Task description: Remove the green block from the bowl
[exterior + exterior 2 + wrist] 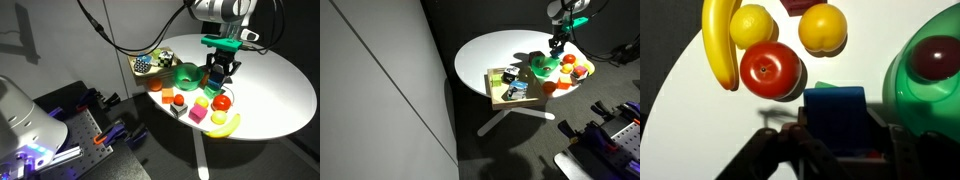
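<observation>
In the wrist view my gripper (pixel 840 135) is shut on the blue block (pixel 835 105), a blue-teal cube held between the two fingers above the white table. The shiny green bowl (pixel 905 88) lies just right of the block, with a dark red round thing (pixel 937 55) inside it. In both exterior views the gripper (pixel 219 72) (pixel 557 46) hangs beside the bowl (pixel 186 72) (pixel 542 66), outside its rim. The block shows as a dark blue patch between the fingers (pixel 216 74).
A red apple (pixel 770 70), a banana (pixel 718 40), a lemon (pixel 752 25) and an orange (pixel 822 28) lie close ahead of the gripper. A pink block (pixel 198 116) sits nearby. A tray with a checkered object (pixel 144 65) stands beside the bowl.
</observation>
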{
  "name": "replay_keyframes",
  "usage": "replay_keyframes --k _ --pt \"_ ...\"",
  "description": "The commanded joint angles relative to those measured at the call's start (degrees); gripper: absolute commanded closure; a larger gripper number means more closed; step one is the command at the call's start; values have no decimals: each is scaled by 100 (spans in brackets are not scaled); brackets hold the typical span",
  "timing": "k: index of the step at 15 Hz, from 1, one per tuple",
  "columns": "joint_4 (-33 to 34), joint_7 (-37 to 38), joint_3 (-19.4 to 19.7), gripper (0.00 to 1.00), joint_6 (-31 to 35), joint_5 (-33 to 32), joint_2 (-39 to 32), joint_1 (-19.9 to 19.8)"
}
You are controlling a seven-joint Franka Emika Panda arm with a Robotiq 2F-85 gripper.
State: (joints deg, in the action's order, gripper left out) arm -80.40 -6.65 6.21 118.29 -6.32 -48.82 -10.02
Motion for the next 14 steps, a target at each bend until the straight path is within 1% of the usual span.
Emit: replay_keyframes --k 1,3,4,14 --pt "231 -154 -61 17 -85 67 -114 -94" --pt "213 -163 -61 4 -88 66 -108 -95" --pt "191 -172 -62 0 -78 64 -93 -94" --pt "-121 -239 -112 0 -117 74 199 -61"
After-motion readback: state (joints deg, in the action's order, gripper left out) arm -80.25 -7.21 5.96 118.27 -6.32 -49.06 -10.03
